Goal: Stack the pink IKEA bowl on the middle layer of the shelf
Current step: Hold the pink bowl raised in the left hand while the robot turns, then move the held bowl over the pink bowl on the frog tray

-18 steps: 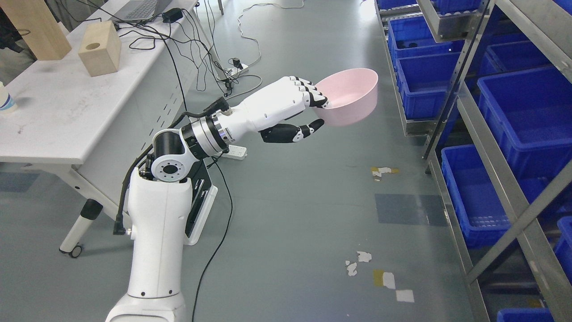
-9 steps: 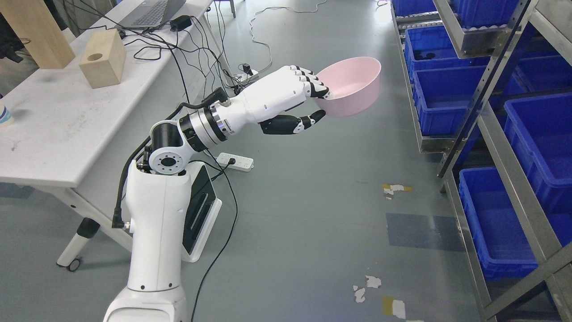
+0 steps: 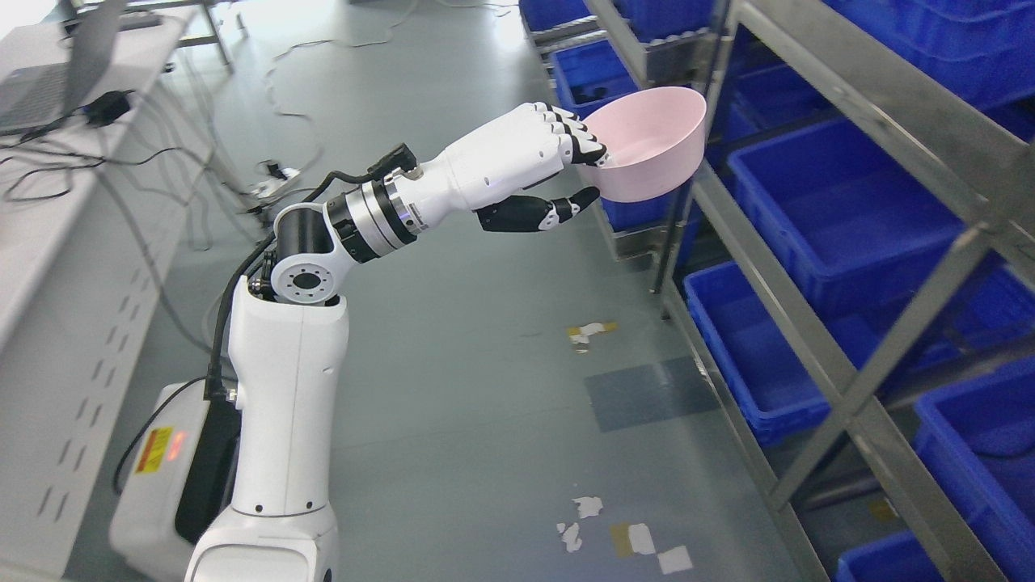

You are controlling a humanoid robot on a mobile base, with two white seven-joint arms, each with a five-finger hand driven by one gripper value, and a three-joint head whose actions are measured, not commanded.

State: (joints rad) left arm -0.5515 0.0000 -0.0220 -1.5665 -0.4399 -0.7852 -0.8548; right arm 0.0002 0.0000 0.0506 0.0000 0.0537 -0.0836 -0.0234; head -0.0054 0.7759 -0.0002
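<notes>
Up at the end of the outstretched left arm, the left hand is clamped on the near rim of the pink bowl: four black-tipped fingers hook over the edge into the bowl, while the dark thumb presses from below against its outer wall. The bowl hangs in the air, mouth up and tipped slightly toward the camera, so its inside shows but its base is out of sight. How far the fingertips reach inside is hard to tell.

Just beyond the hand and to its right stands the metal shelf rack, its grey beams and diagonal braces crossing the view. The bowl's far edge overlaps one upright post; whether they touch cannot be made out. Blue plastic bins fill the rack levels past and below the hand, several cut off by the right and top edges, and one bin is partly hidden behind the bowl.

Below the hand lies grey floor with scraps of torn tape. Back along the arm, far to the hand's left, a white table carries a laptop cropped by the frame, with cables trailing to the floor, blurred. A white base unit with a warning sticker sits beside the arm's lower casing.
</notes>
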